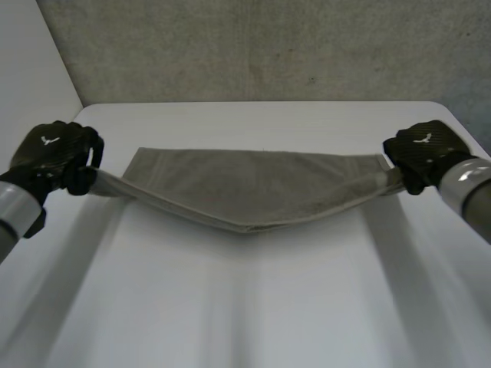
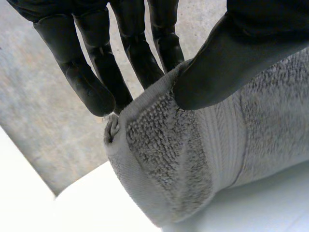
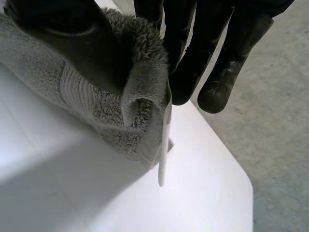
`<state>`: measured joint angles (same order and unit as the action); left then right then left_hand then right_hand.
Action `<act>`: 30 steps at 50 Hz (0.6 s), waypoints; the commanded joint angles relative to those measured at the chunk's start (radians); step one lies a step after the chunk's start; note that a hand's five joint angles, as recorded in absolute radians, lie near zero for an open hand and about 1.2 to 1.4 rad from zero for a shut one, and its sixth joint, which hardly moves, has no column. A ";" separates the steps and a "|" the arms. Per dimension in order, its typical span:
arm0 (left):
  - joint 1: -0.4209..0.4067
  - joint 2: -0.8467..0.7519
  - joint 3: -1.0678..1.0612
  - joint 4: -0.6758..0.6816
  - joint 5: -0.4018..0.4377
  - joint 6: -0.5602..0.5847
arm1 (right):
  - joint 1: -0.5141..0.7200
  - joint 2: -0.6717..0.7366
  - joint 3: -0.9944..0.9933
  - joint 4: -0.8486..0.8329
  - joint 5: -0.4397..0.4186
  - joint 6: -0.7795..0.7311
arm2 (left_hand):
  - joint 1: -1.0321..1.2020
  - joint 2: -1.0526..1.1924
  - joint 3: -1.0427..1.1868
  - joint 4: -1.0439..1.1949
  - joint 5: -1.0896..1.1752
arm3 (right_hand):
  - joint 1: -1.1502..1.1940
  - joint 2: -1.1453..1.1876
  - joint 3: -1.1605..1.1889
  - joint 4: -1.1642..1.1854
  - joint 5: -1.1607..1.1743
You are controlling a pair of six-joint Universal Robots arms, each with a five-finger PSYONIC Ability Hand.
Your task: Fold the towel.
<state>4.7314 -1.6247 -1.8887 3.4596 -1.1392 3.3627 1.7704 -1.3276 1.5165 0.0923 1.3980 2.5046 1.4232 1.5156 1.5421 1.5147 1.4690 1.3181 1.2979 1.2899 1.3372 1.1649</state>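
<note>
- Two robot hands hold one towel [image 1: 245, 192] by its near corners over the white worktop [image 1: 253, 314].
- The left robot hand [image 1: 54, 153] is clamped on the left near corner. In its wrist view the thumb [image 2: 231, 63] presses the cloth against the fingers [image 2: 140, 58], and the corner is bunched and rolled between them.
- The right robot hand [image 1: 423, 149] is clamped on the right near corner. The thumb [image 3: 82, 43] is on one side of the cloth and the fingers [image 3: 193, 58] on the other, with the cloth curled over at the pinch.
- A white tag [image 3: 164, 145] hangs from the towel's edge just beside the right pinch.
- The towel is grey-beige terry with a flat woven band near each end.
- The near edge is lifted and stretched between the hands. It sags to a low point in the middle; I cannot tell if that point touches the worktop.
- The far edge looks to lie flat on the worktop.
- The hands are well apart, one at each side of the worktop, roughly level with each other.
</note>
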 commanded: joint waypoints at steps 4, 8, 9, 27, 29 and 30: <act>0.148 0.210 -0.112 -0.007 0.136 0.060 | -0.092 -0.183 0.031 0.207 -0.103 -0.033 | -0.027 -0.119 -0.146 -0.118 -0.247 | 0.078 0.098 0.106 0.059 0.057; 0.145 0.149 -0.092 0.000 0.145 0.063 | -0.098 -0.127 -0.001 0.216 -0.136 -0.078 | -0.027 -0.119 -0.146 -0.118 -0.247 | 0.078 0.098 0.106 0.059 0.057; 0.145 0.149 -0.092 0.000 0.145 0.063 | -0.098 -0.127 -0.001 0.216 -0.136 -0.078 | -0.027 -0.119 -0.146 -0.118 -0.247 | 0.078 0.098 0.106 0.059 0.057; -0.108 -0.538 0.507 -0.043 -0.094 0.086 | -0.034 0.502 -0.560 0.228 0.002 0.013 | -0.027 -0.119 -0.146 -0.118 -0.247 | 0.078 0.098 0.106 0.059 0.057; -0.123 -0.585 0.572 -0.060 -0.102 0.087 | -0.031 0.540 -0.608 0.228 0.013 0.017 | -0.027 -0.119 -0.146 -0.118 -0.247 | 0.078 0.098 0.106 0.059 0.057; -0.142 -0.631 0.638 -0.080 -0.109 0.087 | -0.029 0.579 -0.648 0.227 0.024 0.023 | -0.027 -0.119 -0.146 -0.118 -0.247 | 0.078 0.098 0.106 0.059 0.057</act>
<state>4.6445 -2.0842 -1.4932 3.4389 -1.2005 3.4452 1.7266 -0.8947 1.0421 0.3207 1.3719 2.4969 1.4231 1.5156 1.5423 1.5147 1.4691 1.3181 1.2979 1.2899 1.3372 1.1650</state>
